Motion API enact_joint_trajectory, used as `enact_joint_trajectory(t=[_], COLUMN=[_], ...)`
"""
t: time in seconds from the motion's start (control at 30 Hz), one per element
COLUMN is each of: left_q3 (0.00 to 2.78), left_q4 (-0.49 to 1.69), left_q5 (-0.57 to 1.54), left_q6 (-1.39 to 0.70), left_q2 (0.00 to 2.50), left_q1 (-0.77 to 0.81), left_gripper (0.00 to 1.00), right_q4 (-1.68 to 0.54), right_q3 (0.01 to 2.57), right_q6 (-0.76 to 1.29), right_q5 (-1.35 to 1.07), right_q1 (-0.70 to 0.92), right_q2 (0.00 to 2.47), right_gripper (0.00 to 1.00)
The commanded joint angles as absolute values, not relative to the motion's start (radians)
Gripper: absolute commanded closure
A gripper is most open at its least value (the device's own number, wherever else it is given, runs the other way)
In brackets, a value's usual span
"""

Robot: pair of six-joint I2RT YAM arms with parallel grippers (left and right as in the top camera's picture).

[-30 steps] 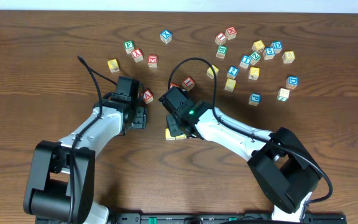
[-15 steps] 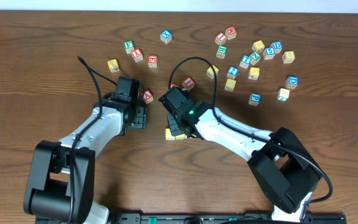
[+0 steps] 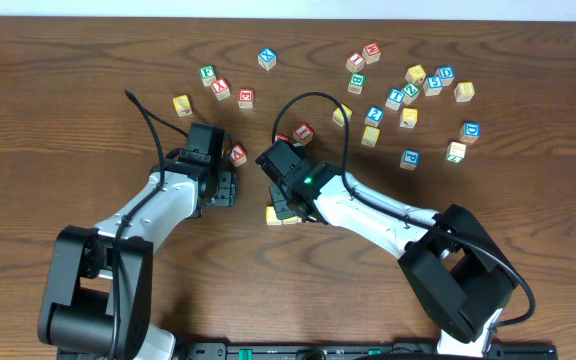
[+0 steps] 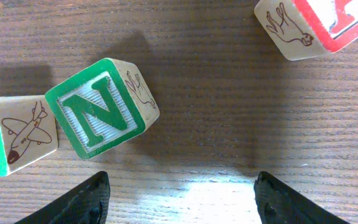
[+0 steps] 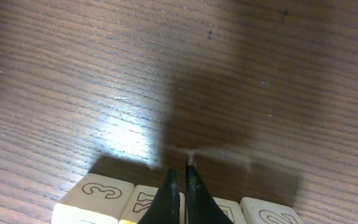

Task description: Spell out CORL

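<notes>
Two yellow-faced wooden alphabet cubes (image 3: 274,215) sit side by side near the middle of the dark wood-grain table (image 3: 48,80). They are half hidden beneath the right claw (image 5: 179,186), whose black fingers are pinched together on nothing and hang just above them. From the right wrist camera the cubes appear as part of a tight row of pale blocks (image 5: 95,198) along the bottom edge (at least three, side faces only, so no letter can be read). Whether the green R and blue L have joined that row cannot be told, because the arm hides it in the overhead view. Just to the left, the left claw (image 4: 179,202) hovers over bare wood, fingers spread wide and empty. A green-bordered N cube (image 4: 98,107) lies just ahead of it, a cube with an aeroplane drawing (image 4: 20,134) sits beside that, and a red-bordered cube (image 4: 316,25) is farther off. The likely hazards are three. A dip or sweep of the pinched right fingers could knock the row crooked. The left claw could close on the N by mistake. The two arms, working so near each other, could clash.
</notes>
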State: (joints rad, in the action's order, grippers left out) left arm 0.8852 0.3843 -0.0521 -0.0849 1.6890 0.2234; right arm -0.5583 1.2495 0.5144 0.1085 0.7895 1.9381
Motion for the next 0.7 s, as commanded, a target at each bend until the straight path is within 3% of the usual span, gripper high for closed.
enact_joint_trajectory(t=[0.0, 0.67], left_q3=[0.912, 0.912], left_q4=[0.382, 0.382], left_q5=[-0.064, -0.064], left_q6=[-0.088, -0.088], left_q2=[1.691, 1.691], left_q1=[0.219, 0.219], left_gripper=[0.27, 0.27], right_q4=[-0.561, -0.573], right_q3=[1.248, 1.248], right_q6=[0.519, 0.527], right_q5=[0.125, 0.125], right_q1=[0.789, 0.79], right_q2=[1.951, 1.951], right_gripper=[0.99, 0.99])
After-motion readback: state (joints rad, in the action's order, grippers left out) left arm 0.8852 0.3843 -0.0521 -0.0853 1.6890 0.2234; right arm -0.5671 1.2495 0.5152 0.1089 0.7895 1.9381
